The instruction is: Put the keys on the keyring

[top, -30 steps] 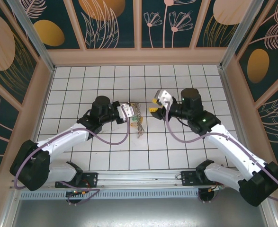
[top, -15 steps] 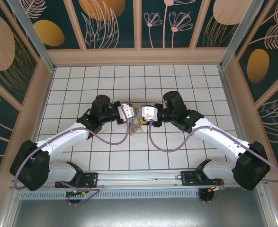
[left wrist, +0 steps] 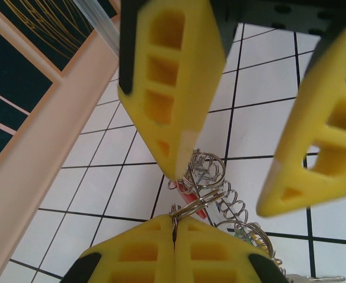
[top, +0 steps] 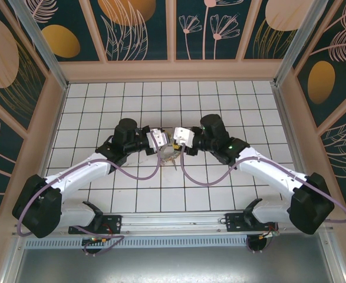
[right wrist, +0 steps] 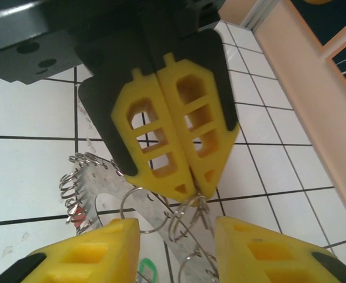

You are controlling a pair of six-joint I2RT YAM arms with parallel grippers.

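At the near edge of the white tiled counter (top: 220, 177) stand both arm bases, and the two arms reach inward to meet near the middle of the tiles. In the left wrist view, the left pincer (left wrist: 174, 230) is fully closed. Its yellow fingertips press together on a thin wire ring (left wrist: 190, 207), which belongs to a bunch of rings lifted well above the tiles. Just beyond this ring there is a red key head (left wrist: 183, 187) and a small coil spring (left wrist: 234, 206).

The right pincer (right wrist: 175, 233) stands partly open and grips nothing. One finger is on each side of the bunch, and it faces the closed tips of the left one. Between its fingers lies the keyring (right wrist: 99, 191), a flat grey metal piece with a toothed edge and a round hole, with thin wire loops across it.

From above, the keys (top: 173, 158) hang together just under the two meeting pincers. Farther back, bare tiles run to the painted back wall (top: 173, 29).
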